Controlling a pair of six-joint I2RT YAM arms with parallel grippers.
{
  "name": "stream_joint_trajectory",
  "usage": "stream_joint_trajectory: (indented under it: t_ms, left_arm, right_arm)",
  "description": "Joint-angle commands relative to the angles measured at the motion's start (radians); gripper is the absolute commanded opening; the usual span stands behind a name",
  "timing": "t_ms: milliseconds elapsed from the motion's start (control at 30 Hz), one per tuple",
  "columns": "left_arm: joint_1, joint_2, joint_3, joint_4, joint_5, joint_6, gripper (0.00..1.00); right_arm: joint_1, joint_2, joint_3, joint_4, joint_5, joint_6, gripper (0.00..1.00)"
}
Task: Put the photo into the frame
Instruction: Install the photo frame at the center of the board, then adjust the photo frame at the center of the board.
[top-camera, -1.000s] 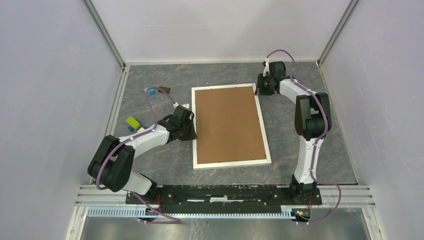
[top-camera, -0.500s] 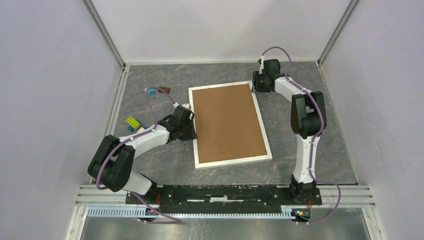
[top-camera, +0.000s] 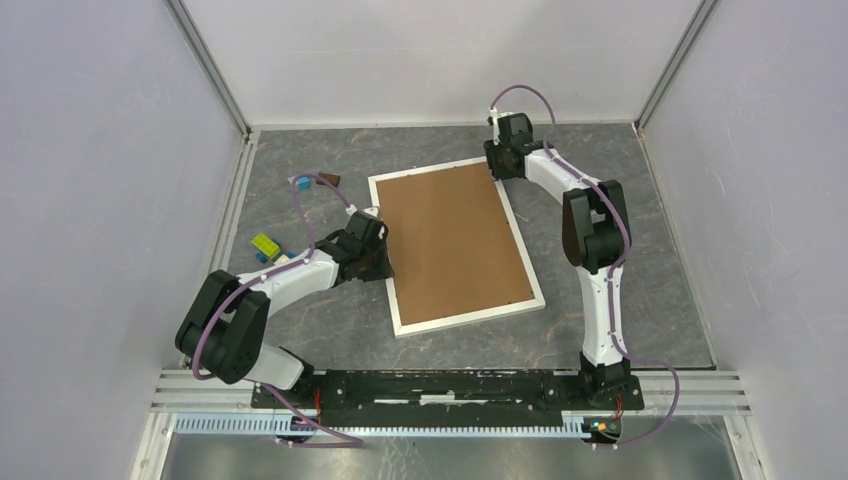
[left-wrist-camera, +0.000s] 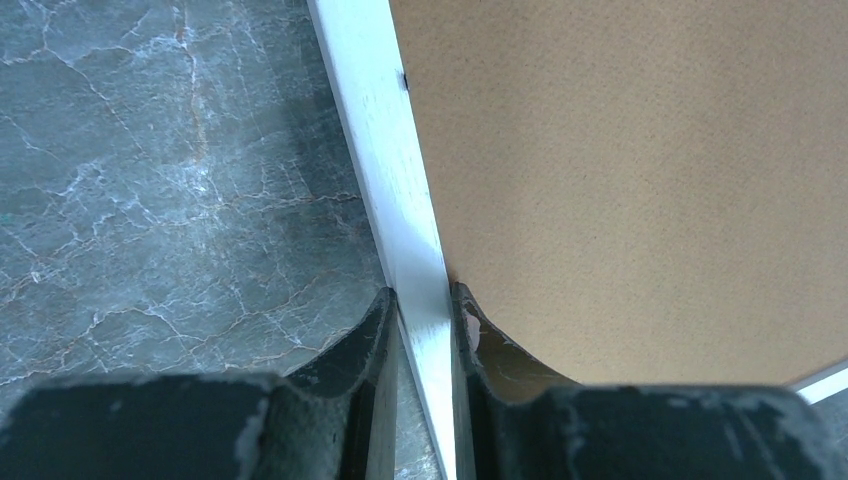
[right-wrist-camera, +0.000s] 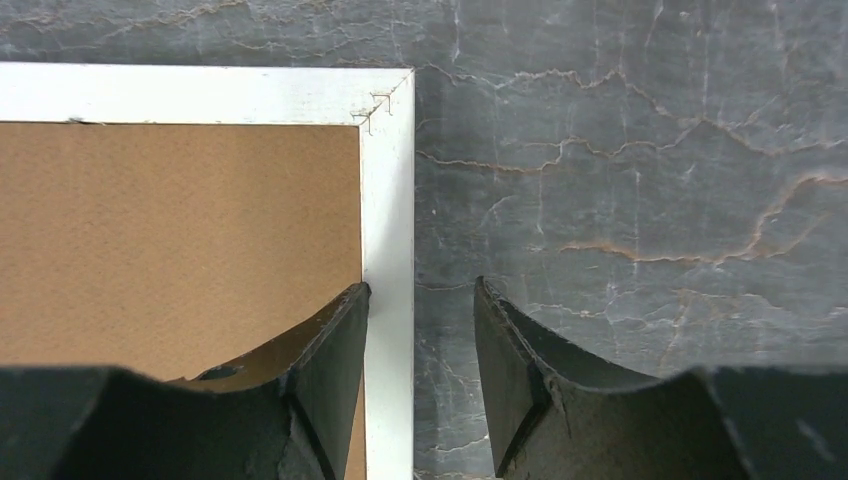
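Frame (top-camera: 470, 316), white and thin-edged, is seen from above lying flat on the grey marbled counter (top-camera: 640, 250). It is turned a little so that its far end leans to the left, and its opening is filled by a brown backing board (top-camera: 455, 240). The left tool (top-camera: 385, 265) is set at the frame's left long edge, and the right tool (top-camera: 497, 165) at its far right corner. A yellow block (top-camera: 265, 244) is seen well apart on the counter to the left. From the left wrist, the left tool (left-wrist-camera: 425, 300) is shown clenched on the frame's white rail, with one finger (left-wrist-camera: 370, 330) pressed to the outer side over the counter and the other to the inner side over the board. From the right wrist, the right tool (right-wrist-camera: 420, 295) is shown released, its fingers astride the rail just short of the mitred corner. The inner finger (right-wrist-camera: 335, 340) is placed at the board's edge, and the outer finger is seen apart from the rail, with bare counter between them.
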Motion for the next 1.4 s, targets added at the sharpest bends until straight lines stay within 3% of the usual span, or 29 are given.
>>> stream_joint_trajectory:
  t_ms: [0, 400, 633, 867, 1000, 1100, 1167, 1233, 1367]
  left_arm:
    - [-0.010, 0.039, -0.033, 0.002, -0.014, 0.034, 0.02]
    - [-0.010, 0.039, -0.034, 0.003, -0.015, 0.035, 0.02]
    - [-0.010, 0.039, -0.034, 0.003, -0.015, 0.034, 0.02]
    - [-0.010, 0.040, -0.031, -0.001, -0.019, 0.033, 0.02]
    - [-0.010, 0.039, -0.027, -0.007, -0.020, 0.032, 0.03]
    - [-0.010, 0.045, -0.011, -0.028, -0.015, 0.033, 0.21]
    - [-0.007, 0.046, -0.003, -0.041, -0.002, 0.024, 0.32]
    - [0.001, 0.030, -0.009, -0.023, 0.024, -0.001, 0.43]
    - [0.022, -0.008, -0.034, 0.051, 0.117, -0.085, 0.75]
  right_arm:
    - [0.125, 0.202, 0.076, -0.344, 0.062, -0.129, 0.51]
    - [0.301, 0.352, 0.293, -0.443, 0.448, -0.224, 0.52]
    - [0.363, 0.365, 0.386, -0.445, 0.442, -0.265, 0.52]
    - [0.329, 0.095, 0.402, -0.477, 0.492, -0.132, 0.56]
    - [0.166, -0.208, 0.069, -0.325, 0.198, -0.009, 0.63]
    - [0.055, -0.402, -0.278, -0.110, -0.061, 0.027, 0.75]
    - [0.009, -0.473, -0.415, -0.046, -0.138, 0.035, 0.80]
    - [-0.020, -0.516, -0.509, -0.016, -0.172, 0.038, 0.83]
    - [-0.079, -0.596, -0.717, 0.085, -0.278, 0.097, 0.81]
